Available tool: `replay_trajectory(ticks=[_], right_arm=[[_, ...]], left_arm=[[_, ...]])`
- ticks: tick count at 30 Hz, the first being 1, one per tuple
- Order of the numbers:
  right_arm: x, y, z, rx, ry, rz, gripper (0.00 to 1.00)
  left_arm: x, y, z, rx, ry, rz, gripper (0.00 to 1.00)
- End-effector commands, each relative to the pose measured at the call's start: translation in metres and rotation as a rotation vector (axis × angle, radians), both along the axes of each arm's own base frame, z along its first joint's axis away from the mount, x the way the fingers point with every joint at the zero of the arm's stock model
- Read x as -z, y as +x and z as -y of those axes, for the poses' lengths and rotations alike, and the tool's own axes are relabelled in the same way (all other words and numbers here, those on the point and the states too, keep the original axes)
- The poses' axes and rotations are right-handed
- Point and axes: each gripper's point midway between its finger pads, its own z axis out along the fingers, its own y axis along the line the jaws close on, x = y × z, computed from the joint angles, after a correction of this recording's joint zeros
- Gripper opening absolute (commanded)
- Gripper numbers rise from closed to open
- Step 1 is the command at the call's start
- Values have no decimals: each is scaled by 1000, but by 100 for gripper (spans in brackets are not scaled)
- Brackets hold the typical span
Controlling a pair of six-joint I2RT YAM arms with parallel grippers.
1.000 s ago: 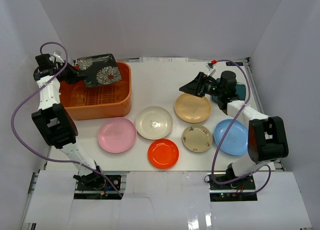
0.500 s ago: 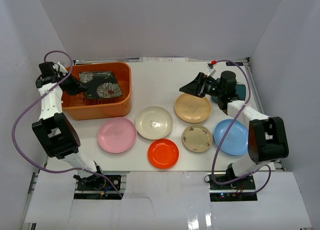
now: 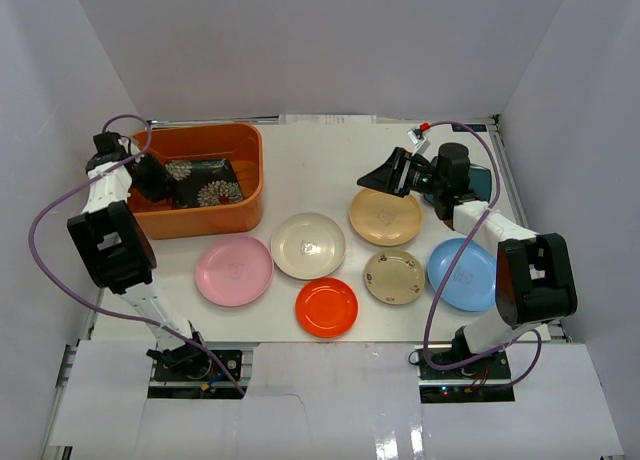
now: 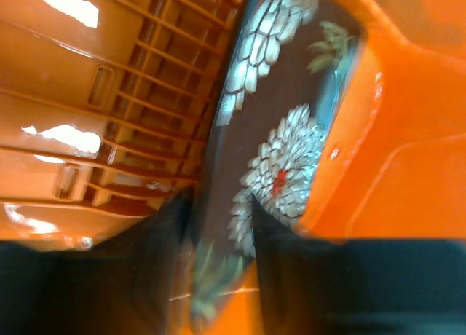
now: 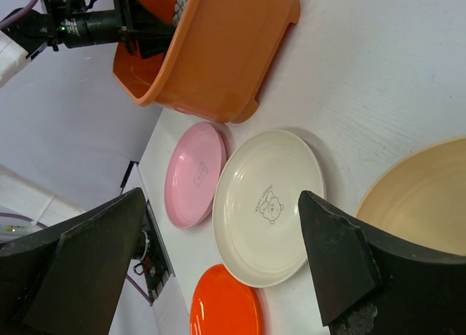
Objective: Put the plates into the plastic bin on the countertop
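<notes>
My left gripper (image 3: 152, 176) is inside the orange plastic bin (image 3: 240, 212), opening at the edge of the square black floral plate (image 3: 207, 179), which lies low in the bin. In the left wrist view the plate (image 4: 280, 142) runs between my fingers (image 4: 298, 284) over the slotted floor (image 4: 145, 95). My right gripper (image 3: 385, 174) is open and empty, held above the tan plate (image 3: 388, 218). On the countertop (image 3: 320, 160) lie the pink (image 3: 233, 270), cream (image 3: 308, 245), orange-red (image 3: 326, 307), beige patterned (image 3: 394, 277) and light blue (image 3: 462, 274) plates. The dark teal plate (image 3: 487, 185) is mostly hidden behind the right arm.
White walls close in the countertop on the left, back and right. The right wrist view shows the bin (image 5: 218, 51), the pink plate (image 5: 191, 175), the cream plate (image 5: 266, 204), the orange-red plate (image 5: 226, 306) and the tan plate (image 5: 422, 196) between its spread fingers.
My left gripper has lowered the black floral plate from tilted above the bin's far rim down into the bin. The right arm has barely moved.
</notes>
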Motion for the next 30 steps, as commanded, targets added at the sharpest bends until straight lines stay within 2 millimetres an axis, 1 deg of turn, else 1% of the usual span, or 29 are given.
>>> replay_trajectory(ticks=[1,2,3,4,5,6,7,8,9,10,11,12,13,14,15,16,17,18,19,20,21,22,24,25,26,27,28,29,30], right_arm=[[-6,9,2,25,-34,59,91],[-1,10,3,32,-44,45,91],[1,12,3,41,-52,45,91],[4,16,5,65,-64,42,91],[8,17,6,72,-78,33,91],[11,22,9,96,-95,32,90],[15,26,13,119,-113,27,85],[18,30,16,139,-142,41,83],[26,36,25,194,-181,18,80],[30,42,35,230,-198,9,75],[33,45,42,262,-208,-2,64],[37,50,52,305,-218,-13,61],[38,57,67,352,-223,-21,54],[38,62,77,390,-228,-28,50],[42,70,99,475,-245,-46,47],[41,74,111,521,-252,-49,47],[41,77,123,567,-262,-53,47],[46,82,139,634,-287,-63,47],[46,83,156,691,-305,-68,48],[49,85,178,760,-326,-80,49],[52,85,191,804,-340,-91,51],[58,84,216,881,-354,-114,53],[60,81,246,977,-362,-134,62],[65,77,268,1041,-357,-163,69],[70,74,280,1073,-356,-182,70],[71,72,290,1100,-353,-192,73],[75,70,307,1141,-352,-209,77],[78,68,315,1154,-370,-217,78],[83,67,328,1185,-394,-234,78]], left_arm=[[-45,23,-1,-14,25,159,57],[-40,20,2,-23,32,148,68],[-41,23,-3,-56,58,161,88],[-40,22,-2,-69,63,164,94],[-41,21,0,-87,75,182,98],[-43,21,0,-97,89,193,98],[-46,21,1,-107,103,204,98],[-43,18,4,-115,111,199,98],[-55,18,0,-143,149,231,98],[-59,16,0,-158,173,245,98],[-69,12,8,-154,205,290,98],[-73,10,10,-166,236,307,98],[-74,5,4,-214,304,312,98],[-78,5,15,-208,332,336,98],[-80,-4,6,-275,398,358,98],[-81,-7,7,-291,425,371,98],[-86,-6,12,-300,446,409,98],[-77,-13,12,-311,460,396,98],[-80,-16,11,-330,462,408,98],[-79,-16,12,-329,459,407,98],[-79,-16,14,-324,455,407,98],[-81,-15,15,-318,452,413,98],[-85,-16,19,-314,459,415,98],[-87,-17,22,-319,451,423,98],[-101,-18,30,-321,427,475,98],[-110,-19,34,-317,420,511,98],[-120,-20,38,-310,411,547,98],[-138,-25,47,-296,397,613,98],[-147,-26,57,-249,386,654,98]])
